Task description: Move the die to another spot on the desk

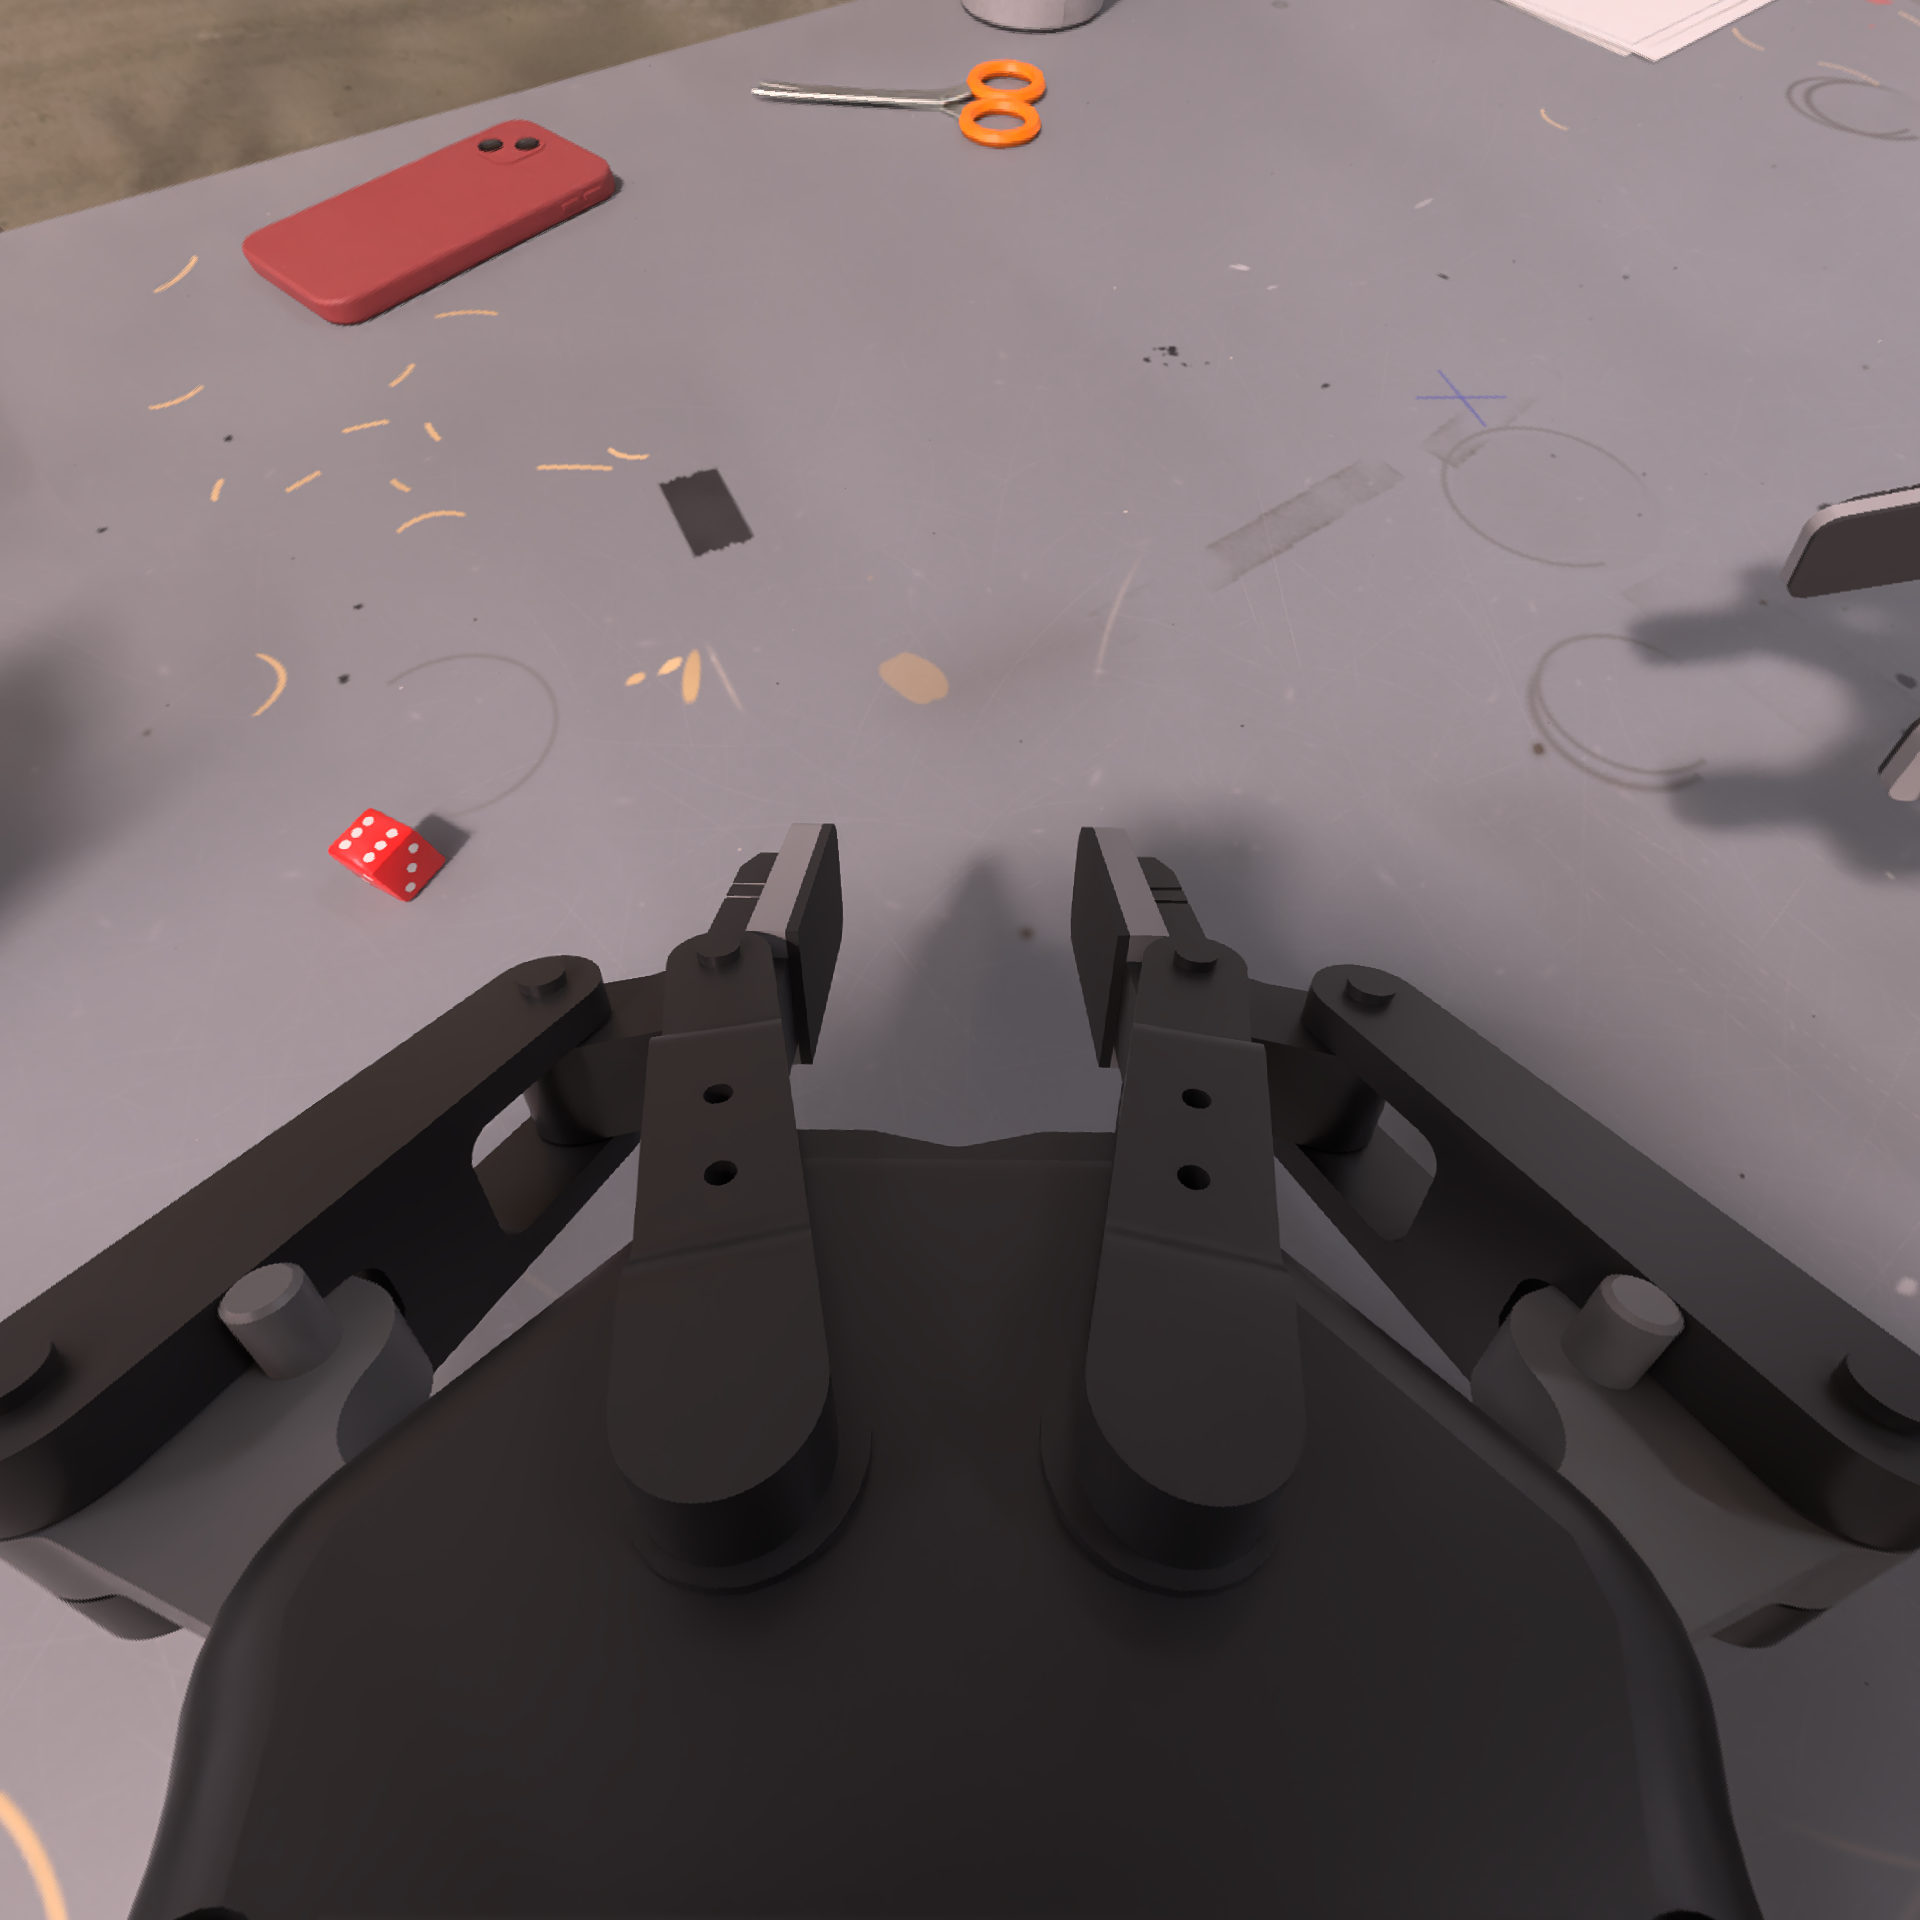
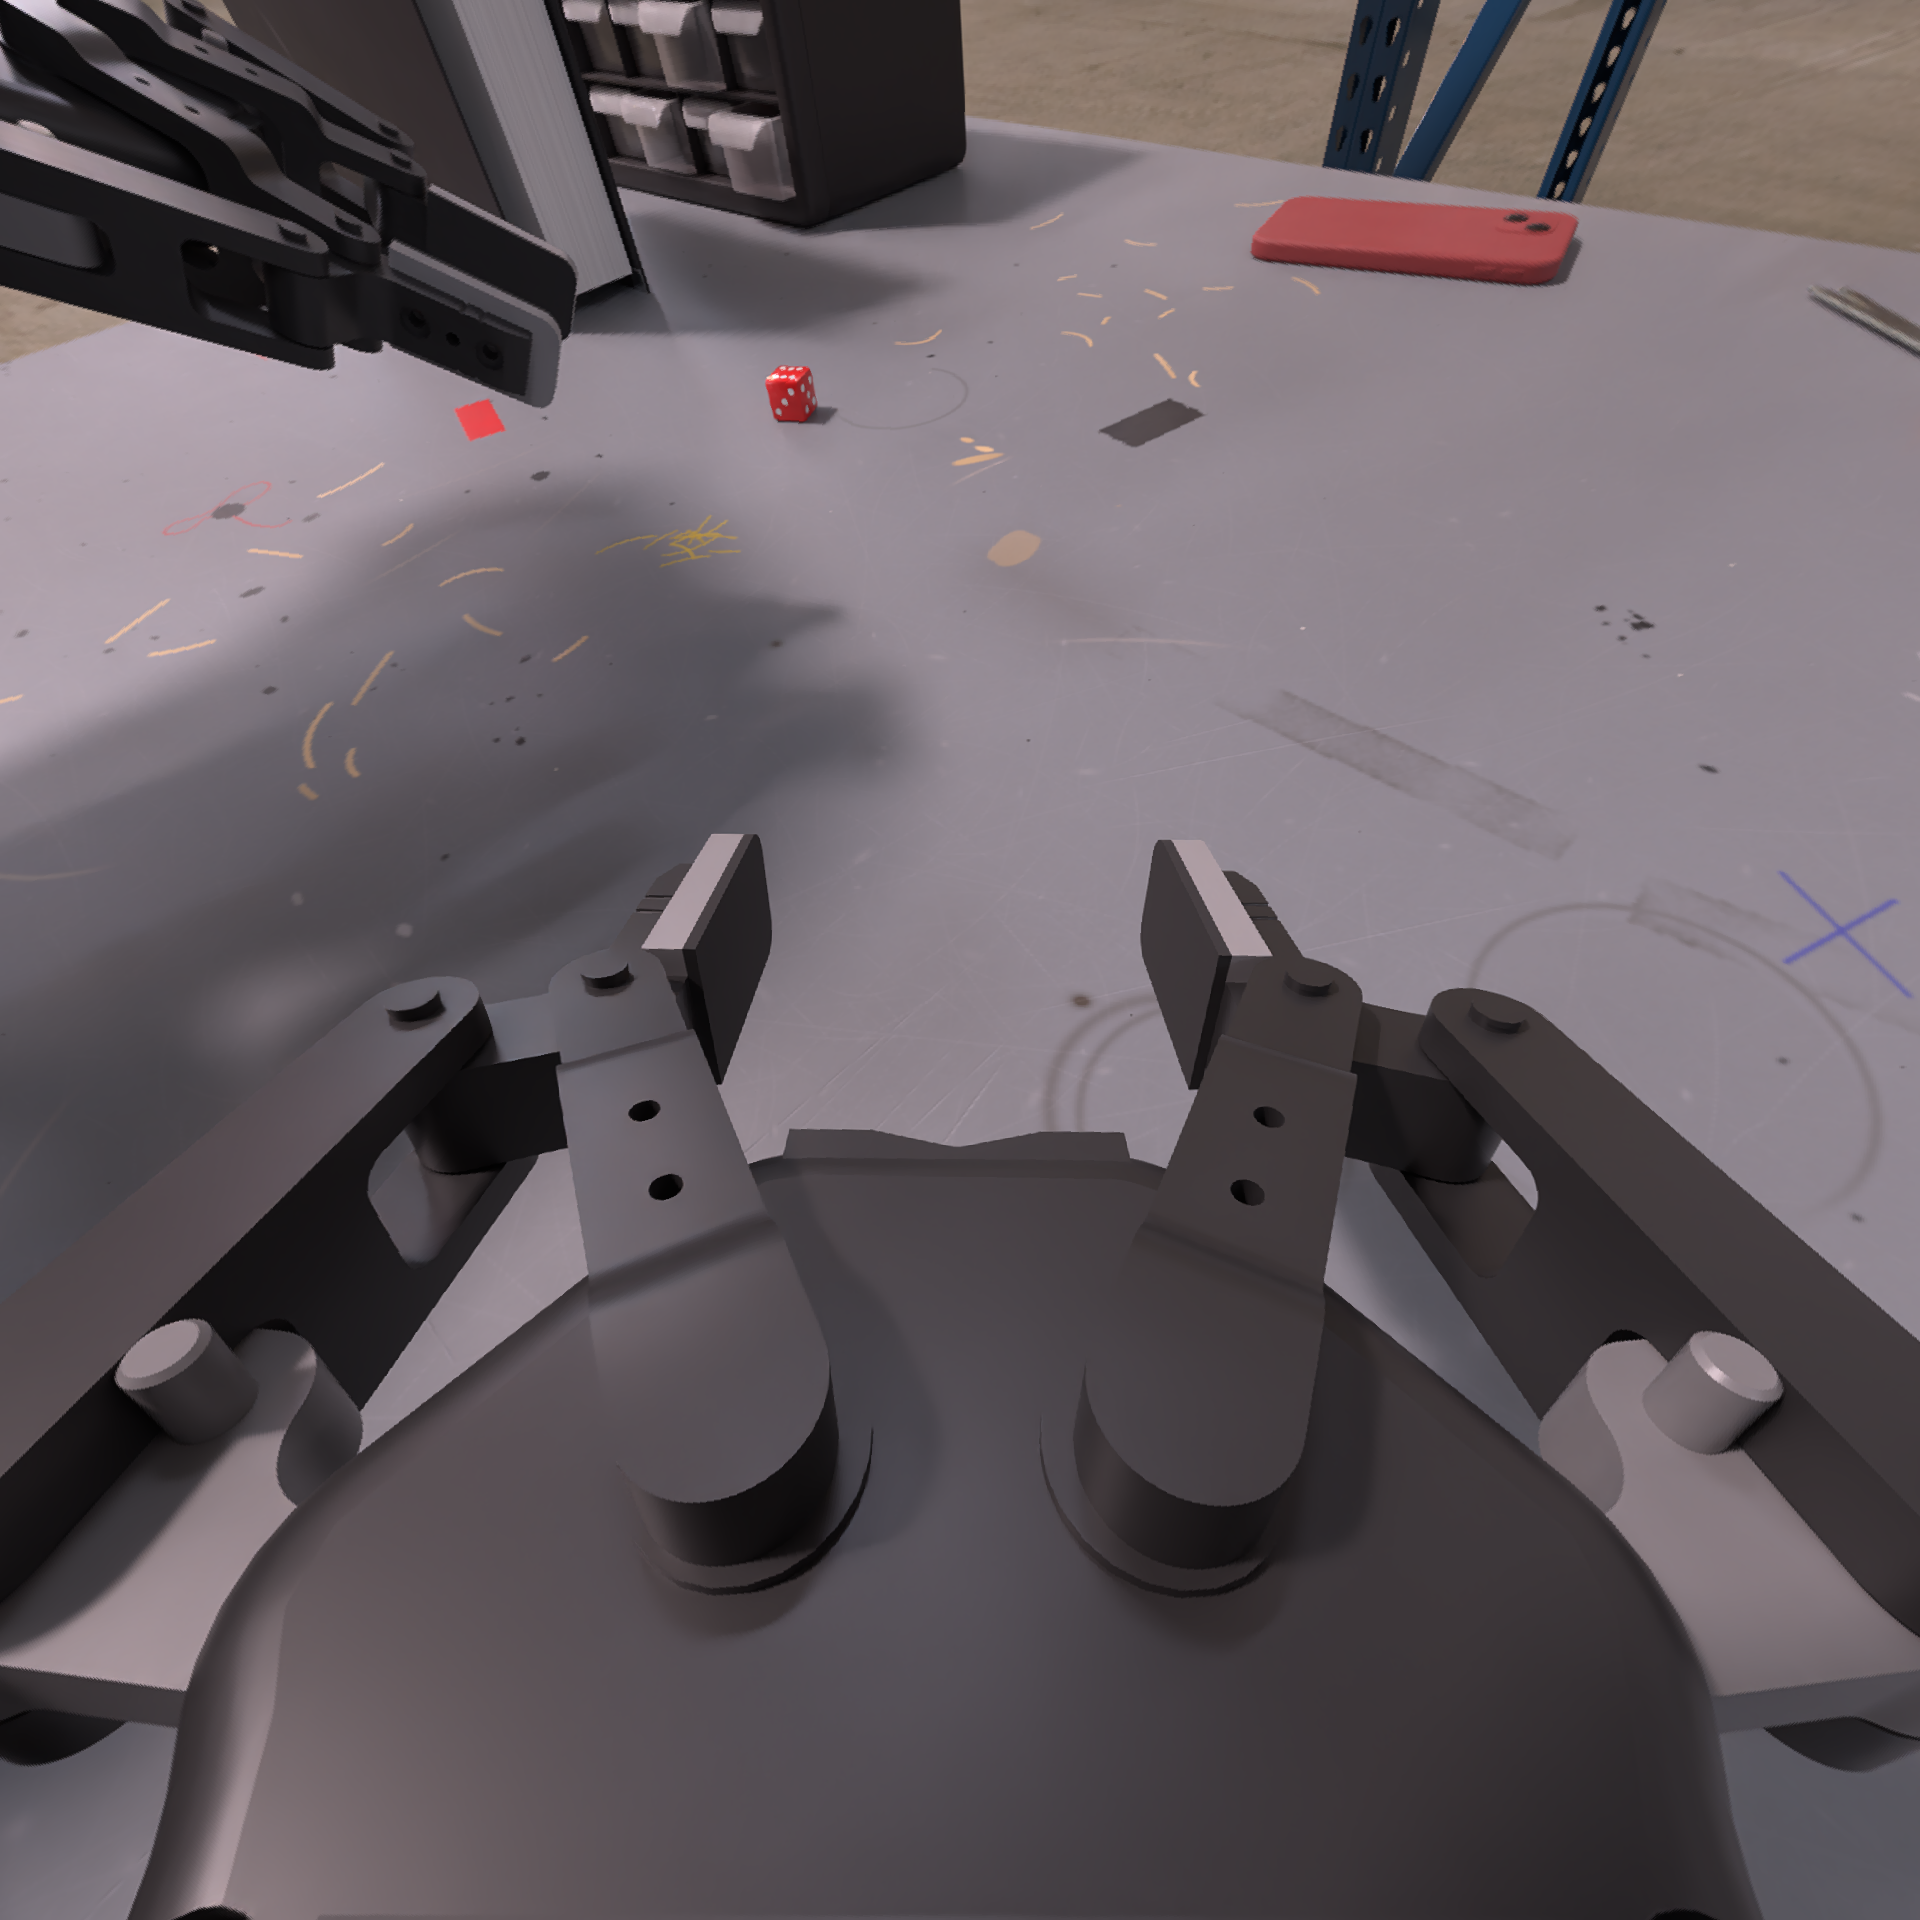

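A small red die [image 1: 387, 854] with white pips sits on the grey desk [image 1: 1039, 343], to the left of my left gripper [image 1: 956, 914] and apart from it. The left gripper is open and empty, held above the desk. In the right wrist view the die [image 2: 791, 394] lies far ahead, left of centre. My right gripper [image 2: 956, 925] is open and empty above the desk. The left gripper also shows in the right wrist view [image 2: 312, 260] at the upper left, above and left of the die.
A red phone [image 1: 428, 227] lies face down at the far left in the left wrist view, and at the far right in the right wrist view [image 2: 1415, 239]. Orange-handled scissors [image 1: 935, 101] lie at the far edge. A dark drawer cabinet [image 2: 769, 94], a grey book-like block [image 2: 540, 145] and a small red square mark [image 2: 479, 420] are at the back.
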